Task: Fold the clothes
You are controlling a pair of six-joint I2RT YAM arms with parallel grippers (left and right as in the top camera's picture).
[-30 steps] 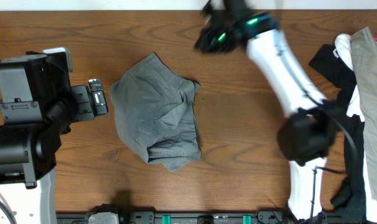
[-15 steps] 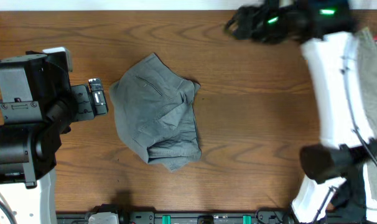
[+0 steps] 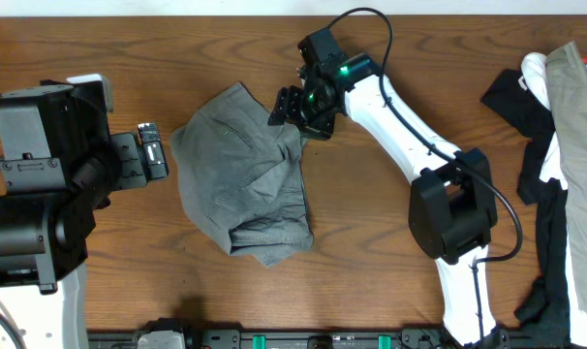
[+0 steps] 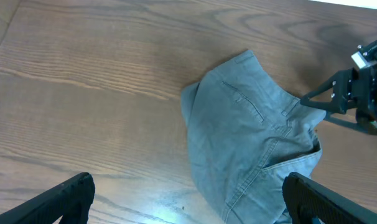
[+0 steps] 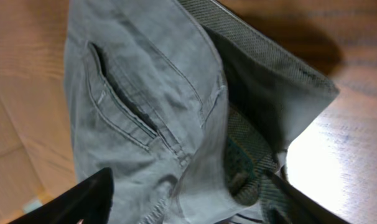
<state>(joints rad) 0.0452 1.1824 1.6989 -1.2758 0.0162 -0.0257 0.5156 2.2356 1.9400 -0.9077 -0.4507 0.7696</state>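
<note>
Grey-olive shorts (image 3: 243,179) lie bunched left of centre on the table (image 3: 390,247) overhead, right gripper (image 3: 286,109) open at their far-right corner, left gripper (image 3: 146,153) open near the left edge; left wrist: jaws wide, shorts ahead; right wrist: jaws spread above the pocket (image 5: 117,106).

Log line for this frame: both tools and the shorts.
grey-olive shorts: crumpled on table, not yet folded | left tool: open, empty, apart from shorts | right tool: open, over waistband, no grip
</note>
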